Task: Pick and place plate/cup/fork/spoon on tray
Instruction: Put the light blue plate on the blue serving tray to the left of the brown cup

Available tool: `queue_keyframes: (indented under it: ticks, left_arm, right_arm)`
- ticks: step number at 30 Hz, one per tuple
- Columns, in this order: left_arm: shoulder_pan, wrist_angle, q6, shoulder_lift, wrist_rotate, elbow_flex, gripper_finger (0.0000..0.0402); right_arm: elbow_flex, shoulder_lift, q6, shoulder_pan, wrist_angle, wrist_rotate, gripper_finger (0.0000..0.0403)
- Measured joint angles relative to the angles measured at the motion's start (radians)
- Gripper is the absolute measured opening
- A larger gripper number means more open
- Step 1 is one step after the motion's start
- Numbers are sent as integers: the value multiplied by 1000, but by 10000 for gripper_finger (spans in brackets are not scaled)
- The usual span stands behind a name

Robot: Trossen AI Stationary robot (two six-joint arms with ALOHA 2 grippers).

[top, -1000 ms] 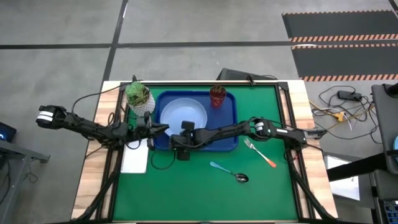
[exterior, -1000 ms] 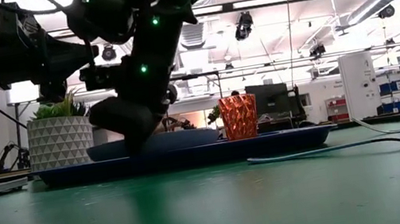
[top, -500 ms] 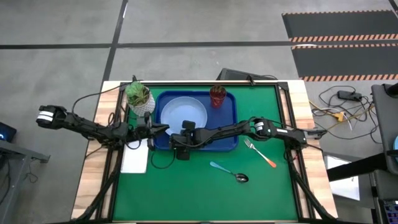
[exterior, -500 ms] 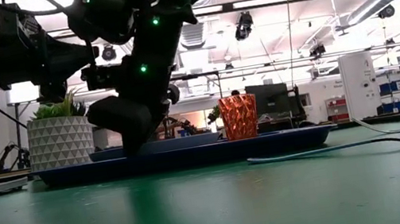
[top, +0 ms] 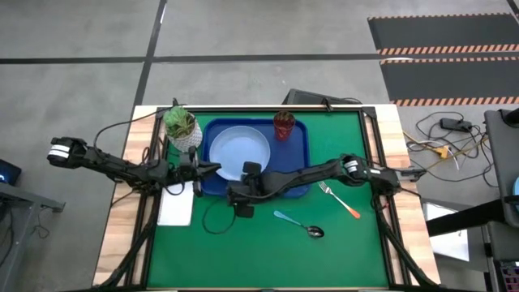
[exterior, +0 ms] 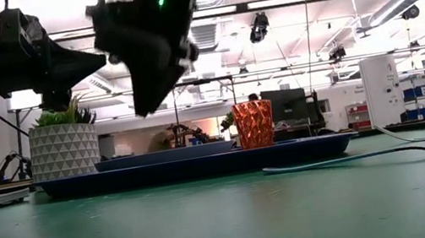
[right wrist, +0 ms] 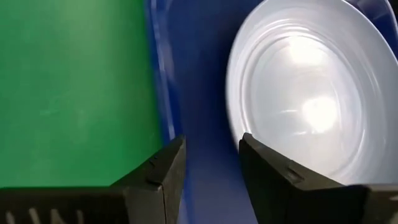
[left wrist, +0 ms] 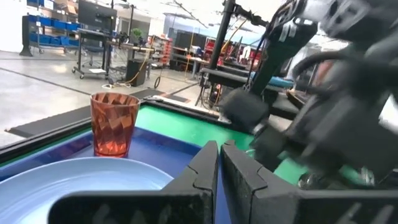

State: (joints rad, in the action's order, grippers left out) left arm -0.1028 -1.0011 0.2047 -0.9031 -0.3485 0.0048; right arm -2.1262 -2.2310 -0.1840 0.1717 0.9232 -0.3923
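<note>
Right gripper (top: 243,180) open and empty above tray (top: 296,188) edge beside plate (top: 238,152), left gripper (top: 212,168) shut, empty, cup (top: 284,125) on tray, potted plant (top: 181,126), fork (top: 339,199), spoon (top: 298,224) on mat.

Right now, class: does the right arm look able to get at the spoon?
Probably yes. The right tool, open and empty above the tray's near edge, has only bare mat between it and the spoon.

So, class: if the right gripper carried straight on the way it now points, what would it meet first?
The right gripper, open, points down at the tray. Straight on, it would probably meet the tray's bare blue floor first, in the strip beside the plate; depth is hard to judge, so the plate's rim is possible.
</note>
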Motion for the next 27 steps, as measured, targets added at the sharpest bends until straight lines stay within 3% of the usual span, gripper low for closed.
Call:
queue_keyframes:
  ticks: [27]
  left_arm:
    - [-1, 16, 28, -13, 4, 0, 2]
  right_arm:
    - [2, 80, -52, 134, 75, -28, 103]
